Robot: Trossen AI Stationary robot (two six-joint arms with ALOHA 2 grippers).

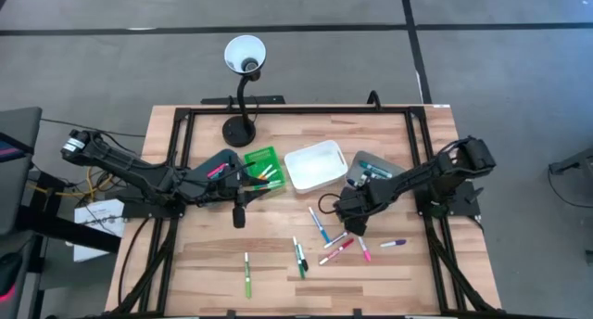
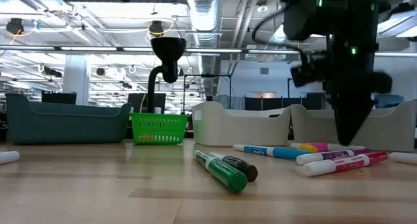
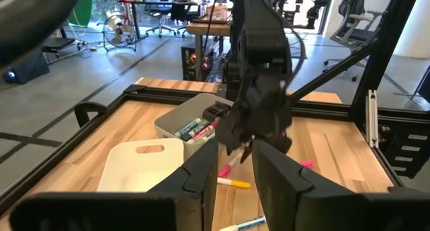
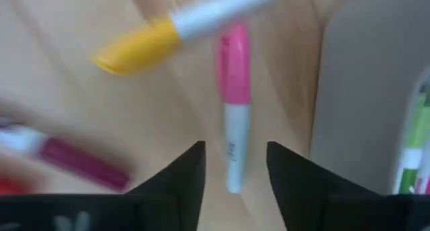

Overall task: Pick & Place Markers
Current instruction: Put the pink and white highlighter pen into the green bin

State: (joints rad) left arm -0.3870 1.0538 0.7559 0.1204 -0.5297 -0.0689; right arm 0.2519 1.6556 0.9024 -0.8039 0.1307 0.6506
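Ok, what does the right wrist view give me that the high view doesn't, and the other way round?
Right wrist view only: the right gripper is open, with a pink marker lying on the table in line with the gap between its fingers, and a yellow-capped marker just beyond it.

High view only: the left gripper by the green basket, the white bin, the lamp, and green markers lying apart near the table's front.

Both: the grey bin beside the right gripper, and loose markers around it.
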